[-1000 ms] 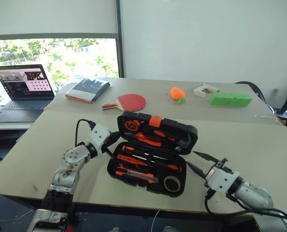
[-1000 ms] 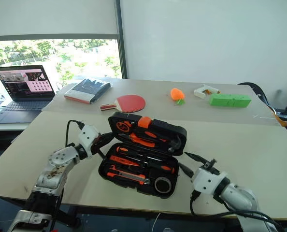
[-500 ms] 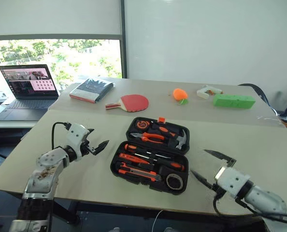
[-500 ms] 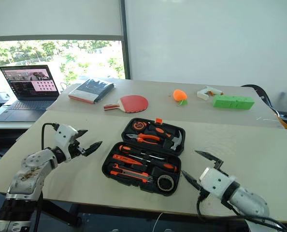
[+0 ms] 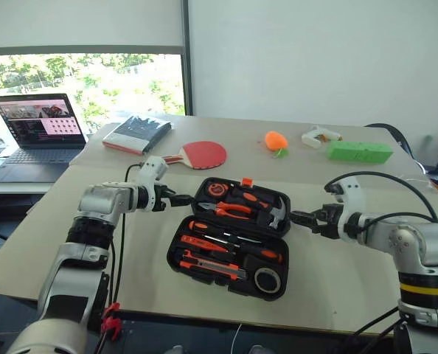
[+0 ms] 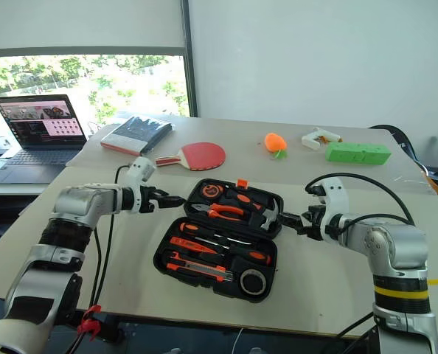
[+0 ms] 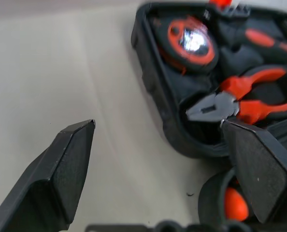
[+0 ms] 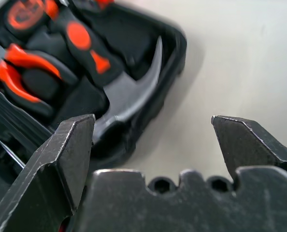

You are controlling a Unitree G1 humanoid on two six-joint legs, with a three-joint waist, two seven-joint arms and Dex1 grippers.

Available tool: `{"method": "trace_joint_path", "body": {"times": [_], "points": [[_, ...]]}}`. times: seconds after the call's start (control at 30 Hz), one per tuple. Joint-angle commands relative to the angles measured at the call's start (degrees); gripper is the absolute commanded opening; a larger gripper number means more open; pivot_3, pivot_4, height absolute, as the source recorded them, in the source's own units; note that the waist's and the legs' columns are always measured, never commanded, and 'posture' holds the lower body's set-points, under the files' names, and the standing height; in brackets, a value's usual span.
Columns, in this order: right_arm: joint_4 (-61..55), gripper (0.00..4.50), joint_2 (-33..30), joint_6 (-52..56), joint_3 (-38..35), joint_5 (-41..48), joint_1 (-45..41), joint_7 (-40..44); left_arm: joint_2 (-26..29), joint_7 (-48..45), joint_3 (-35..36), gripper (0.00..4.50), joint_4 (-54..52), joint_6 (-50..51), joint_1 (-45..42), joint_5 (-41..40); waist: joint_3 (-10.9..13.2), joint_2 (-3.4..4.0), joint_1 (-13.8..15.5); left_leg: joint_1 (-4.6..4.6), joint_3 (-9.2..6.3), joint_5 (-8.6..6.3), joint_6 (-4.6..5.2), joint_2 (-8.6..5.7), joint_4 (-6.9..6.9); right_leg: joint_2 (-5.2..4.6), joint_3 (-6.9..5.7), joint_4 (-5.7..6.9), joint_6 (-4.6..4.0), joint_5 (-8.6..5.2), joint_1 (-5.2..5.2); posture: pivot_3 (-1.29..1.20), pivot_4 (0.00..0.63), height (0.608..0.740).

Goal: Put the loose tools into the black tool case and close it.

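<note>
Left eye view: the black tool case (image 5: pixel 230 237) is lying open on the worktop (image 5: pixel 352 258), with no readable writing on it. Its lid half is holding pliers (image 7: pixel 240 99), a hammer (image 8: pixel 129 96) and a tape measure (image 7: pixel 192 41); its near half is holding screwdrivers (image 5: pixel 230 247), a utility knife (image 5: pixel 208 265) and a tape roll (image 5: pixel 264 279). The left gripper (image 5: pixel 181 199) is hovering at the case's left edge, fingers spread wide and holding nothing. The right gripper (image 5: pixel 301 218) is hovering at the case's right edge, fingers likewise wide apart and empty.

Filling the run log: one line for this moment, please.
tool case: open, tools inside | left gripper: open at lid's left | right gripper: open at lid's right
</note>
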Motion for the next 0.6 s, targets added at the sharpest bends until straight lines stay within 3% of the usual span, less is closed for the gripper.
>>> {"method": "trace_joint_path", "body": {"times": [0.03, 0.2, 0.3, 0.4, 0.6], "points": [[1.07, 4.5, 0.96, 4.83, -1.92, 1.07, -2.2, -0.59, -1.19, -1.21, -1.16, 4.48, 6.42, -1.41, -4.8, 2.63, 0.0, 0.0, 0.07, -0.08, 0.01, 0.0, 0.0, -0.01, 0.02, -0.01, -0.02, 0.0, 0.01, 0.0, -0.04, 0.0, 0.15, 0.736], [3.49, 4.5, 2.84, 5.7, -2.9, -0.24, -3.3, -1.48, -2.65, -3.19, -1.4, 4.48, 12.22, -2.93, -7.7, 4.12, 0.0, 0.0, 0.07, -0.13, 0.03, 0.0, 0.0, -0.04, 0.07, -0.05, -0.06, -0.06, 0.03, 0.0, -0.06, 0.0, 0.15, 0.736], [5.07, 3.84, 3.44, 5.1, -2.78, -0.63, -3.73, -1.75, -3.41, -4.73, -1.34, 4.5, 14.18, -2.45, -9.01, 4.5, 0.0, 0.0, 0.04, -0.11, 0.03, 0.0, 0.0, -0.05, 0.11, -0.05, -0.06, -0.07, 0.03, 0.0, -0.07, 0.0, 0.15, 0.736], [5.94, 2.88, 3.75, 4.5, -1.88, -0.87, -3.82, -1.35, -4.01, -5.9, -1.2, 3.78, 15.46, -2.26, -9.87, 4.94, 0.0, 0.0, 0.03, -0.09, 0.03, 0.0, -0.01, -0.05, 0.13, -0.05, -0.06, -0.04, 0.03, 0.0, -0.08, 0.0, 0.15, 0.736], [7.28, 0.88, 3.97, 2.8, -0.05, -1.48, -3.77, -0.18, -5.25, -7.36, -0.63, 1.69, 17.56, -2.18, -11.24, 5.52, 0.0, 0.0, 0.03, -0.09, 0.0, 0.0, -0.01, -0.05, 0.13, -0.05, -0.06, -0.02, 0.03, 0.0, -0.08, 0.0, 0.15, 0.736]]}}
